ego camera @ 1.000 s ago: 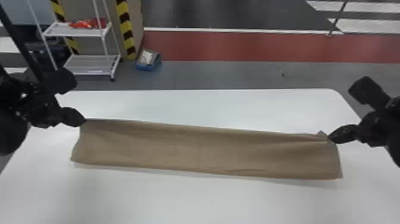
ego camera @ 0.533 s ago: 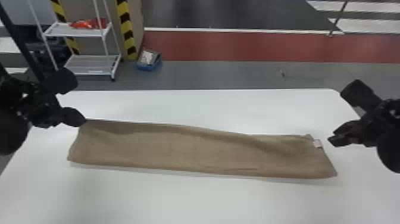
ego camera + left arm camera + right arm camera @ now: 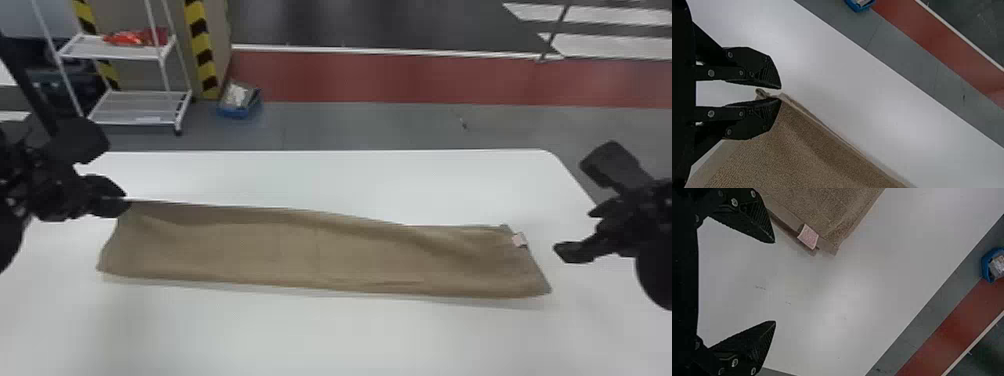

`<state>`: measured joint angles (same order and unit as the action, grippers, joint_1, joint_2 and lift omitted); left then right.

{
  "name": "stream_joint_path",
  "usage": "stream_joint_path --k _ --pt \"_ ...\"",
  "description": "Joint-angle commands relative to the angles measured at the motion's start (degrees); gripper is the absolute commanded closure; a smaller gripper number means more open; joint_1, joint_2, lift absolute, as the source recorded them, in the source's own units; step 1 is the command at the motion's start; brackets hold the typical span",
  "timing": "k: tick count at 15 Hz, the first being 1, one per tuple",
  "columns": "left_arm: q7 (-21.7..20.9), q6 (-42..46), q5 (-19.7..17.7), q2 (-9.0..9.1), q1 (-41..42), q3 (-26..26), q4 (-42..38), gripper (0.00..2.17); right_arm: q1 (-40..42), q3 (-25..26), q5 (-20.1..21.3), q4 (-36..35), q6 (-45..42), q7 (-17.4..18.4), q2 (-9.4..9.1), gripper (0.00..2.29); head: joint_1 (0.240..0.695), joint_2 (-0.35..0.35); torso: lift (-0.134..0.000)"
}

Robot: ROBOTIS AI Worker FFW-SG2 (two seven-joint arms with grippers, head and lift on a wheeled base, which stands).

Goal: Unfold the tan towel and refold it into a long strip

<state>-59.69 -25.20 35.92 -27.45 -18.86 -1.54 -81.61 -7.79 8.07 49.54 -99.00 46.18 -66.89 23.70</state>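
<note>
Looking at the head view first, the towel [image 3: 300, 255] is lying across the white table [image 3: 350, 330] as one long strip, so I'd call the unfolding and the main lengthwise refold pretty much done. The far edge dips partway along and a soft ripple runs toward the right end, so some straightening is probably left. The left gripper [image 3: 125, 199] is at the far left corner, while the right gripper [image 3: 575, 232] is just off the right end, near the little pale tag [image 3: 520, 240]. Over in the left wrist view, the fingers are slightly apart, with a bit of towel corner [image 3: 761, 93] in the narrow gap, next to one finger, so it doesn't look clamped to me. Right wrist view: fingers spread wide with nothing between them, and the tagged end lies flat nearby. My guess is what's left is clearing that left corner, plus maybe a quick tidy.
</note>
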Motion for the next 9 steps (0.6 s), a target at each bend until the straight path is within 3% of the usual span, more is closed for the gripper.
stream_joint_path --k 1,4,6,9 --pt "0.98 -0.07 -2.7 0.03 3.21 3.21 -3.12 0.0 6.56 5.2 -0.4 -7.26 0.19 -0.35 0.12 0.05 0.695 -0.066 -0.125" --pt "5.37 -0.07 -7.44 0.03 6.91 8.92 -6.28 0.01 15.7 15.04 -3.74 -15.43 -0.87 -0.7 -0.5 0.06 0.695 -0.083 -0.125" --pt "5.99 -0.6 -10.34 0.03 7.78 11.47 -7.86 0.05 19.83 19.96 -6.03 -18.15 -2.62 -0.88 -1.37 0.06 0.695 -0.094 -0.125" --pt "6.25 -0.77 -12.01 0.65 12.53 13.67 -12.34 0.07 21.85 20.58 -6.64 -18.42 -6.31 -0.44 -2.08 0.06 0.695 -0.109 -0.125"
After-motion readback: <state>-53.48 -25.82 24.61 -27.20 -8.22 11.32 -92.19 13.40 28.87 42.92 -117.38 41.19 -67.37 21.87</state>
